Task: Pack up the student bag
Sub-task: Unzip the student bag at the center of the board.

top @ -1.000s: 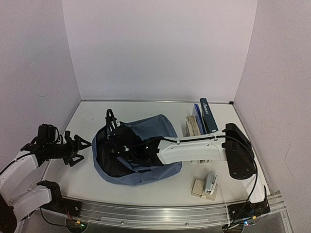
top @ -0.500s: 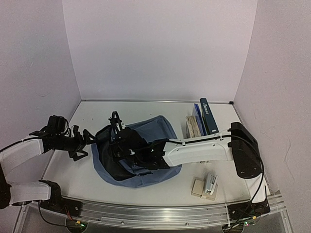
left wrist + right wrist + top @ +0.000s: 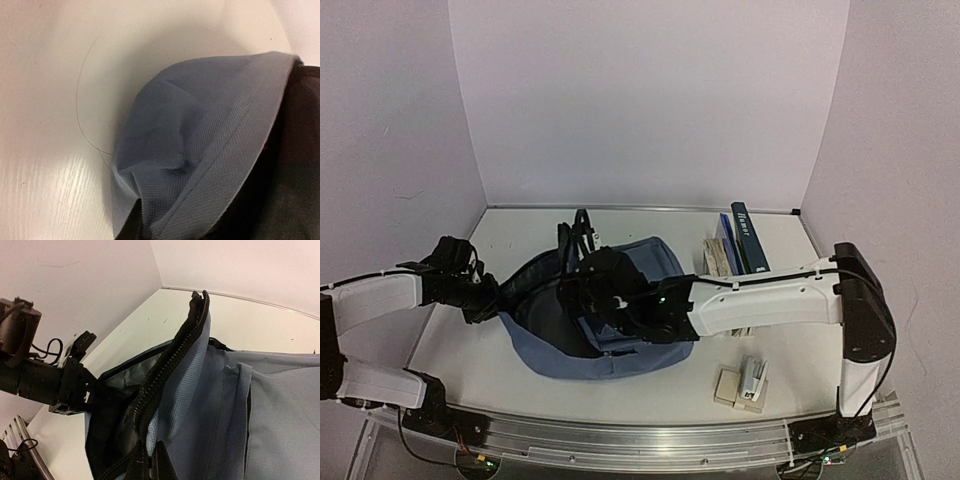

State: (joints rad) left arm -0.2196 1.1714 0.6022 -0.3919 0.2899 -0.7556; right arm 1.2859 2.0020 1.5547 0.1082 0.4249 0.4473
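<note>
Bag [image 3: 620, 355] lies in middle of table [image 3: 505, 235], mouth toward left. Left claw [image 3: 492, 300] pinches blue rim; right claw [image 3: 149, 465] closed on zip edge, holding it up. If you pull too hard, cloth can slip from pinch, mouth falls shut, or bag drags toward books [image 3: 735, 250].

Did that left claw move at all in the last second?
Yes. The left gripper slid right, away from the left wall, and is now at the left rim of the student bag.
</note>
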